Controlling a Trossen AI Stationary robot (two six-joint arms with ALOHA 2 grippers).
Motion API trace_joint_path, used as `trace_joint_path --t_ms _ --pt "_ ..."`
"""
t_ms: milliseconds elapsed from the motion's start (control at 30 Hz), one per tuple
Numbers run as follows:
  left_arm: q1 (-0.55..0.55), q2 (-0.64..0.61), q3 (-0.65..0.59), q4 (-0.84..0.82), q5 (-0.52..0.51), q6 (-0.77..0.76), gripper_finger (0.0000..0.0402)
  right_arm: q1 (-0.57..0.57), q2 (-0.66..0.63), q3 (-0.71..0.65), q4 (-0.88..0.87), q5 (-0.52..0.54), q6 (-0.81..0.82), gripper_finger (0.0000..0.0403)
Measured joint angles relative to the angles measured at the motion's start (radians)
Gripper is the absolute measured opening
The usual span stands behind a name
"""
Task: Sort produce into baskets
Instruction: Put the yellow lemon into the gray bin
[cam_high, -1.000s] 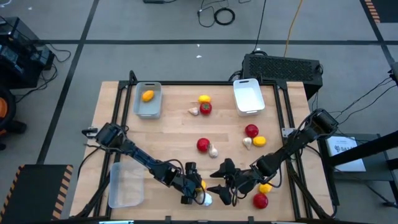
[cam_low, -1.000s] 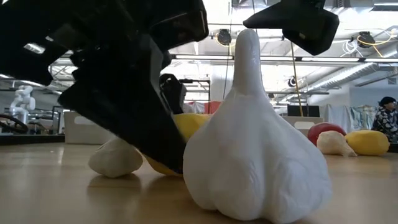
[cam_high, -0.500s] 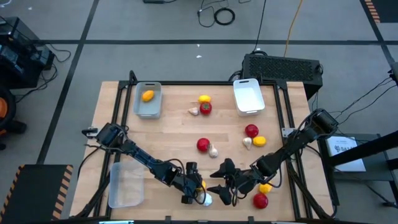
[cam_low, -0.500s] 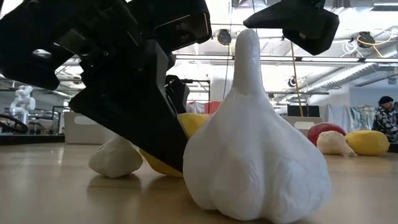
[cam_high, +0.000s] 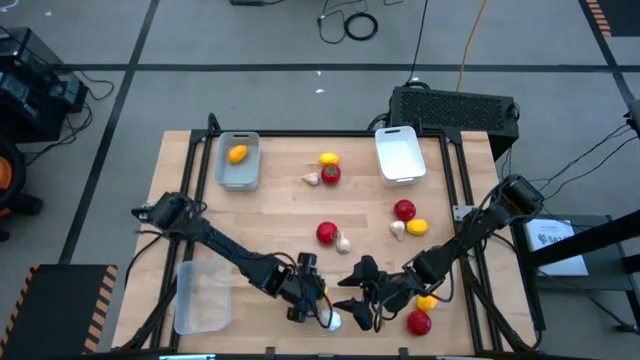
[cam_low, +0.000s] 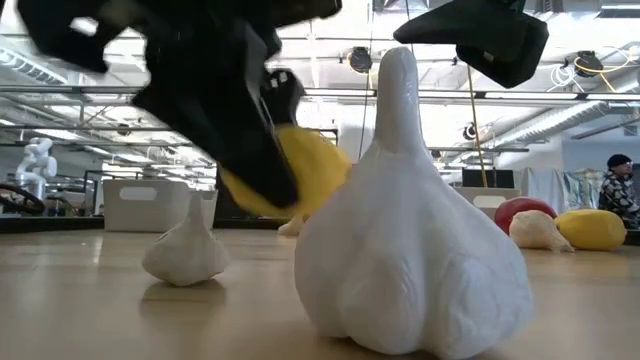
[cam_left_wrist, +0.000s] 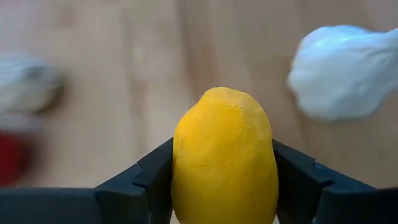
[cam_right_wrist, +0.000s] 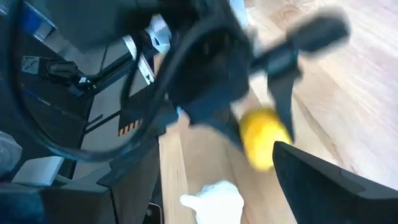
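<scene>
- We see the left gripper (cam_high: 312, 298) low over the table at about six o'clock, its two dark fingers (cam_left_wrist: 146, 180) pressed against either side of a yellow lemon (cam_left_wrist: 224, 155), so it is clamped on that lemon.
- In the low view the lemon (cam_low: 300, 170) hangs clear of the wood in the dark fingers, off the table surface.
- A large white garlic bulb (cam_low: 410, 240) sits on the table just beside the held lemon, toward five o'clock from it; from above we find it at (cam_high: 331, 320).
- The right gripper (cam_high: 352, 290) waits just to the three o'clock side of the left one, its fingers spread wide and holding nothing.
- The grey basket (cam_high: 238, 172) stands at about eleven o'clock and has one lemon (cam_high: 237, 154) in it.
- The white basket (cam_high: 399, 165) stands at about one o'clock.
- The clear basket (cam_high: 202, 300) lies at about seven o'clock.
- Near the table's twelve o'clock middle we see a lemon (cam_high: 328, 159), a red piece (cam_high: 330, 174) and a garlic bulb (cam_high: 311, 179) close together.
- At the centre a red piece (cam_high: 326, 233) touches a garlic bulb (cam_high: 343, 242).
- Toward three o'clock lie a red piece (cam_high: 404, 210), a lemon (cam_high: 417, 227) and a garlic bulb (cam_high: 397, 230).
- At about five o'clock we see another lemon (cam_high: 427, 302) and a red piece (cam_high: 419, 322) beside the right arm.
</scene>
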Motion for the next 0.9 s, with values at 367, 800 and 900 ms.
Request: trace_joint_path --t_ms 367,800,900 --pt "0.052 -0.354 0.031 -0.632 -0.191 -0.015 0.0208 0.033 0.0 0.0 -0.003 0.005 0.032 0.0302" --pt "0.458 -0.891 -0.173 -0.799 -0.272 -0.125 0.0208 0.036 0.0 0.0 -0.004 0.013 0.042 0.0302" --pt "0.593 -0.958 -0.247 -0.766 -0.274 -0.138 0.0208 0.036 0.0 0.0 -0.004 0.013 0.041 0.0302"
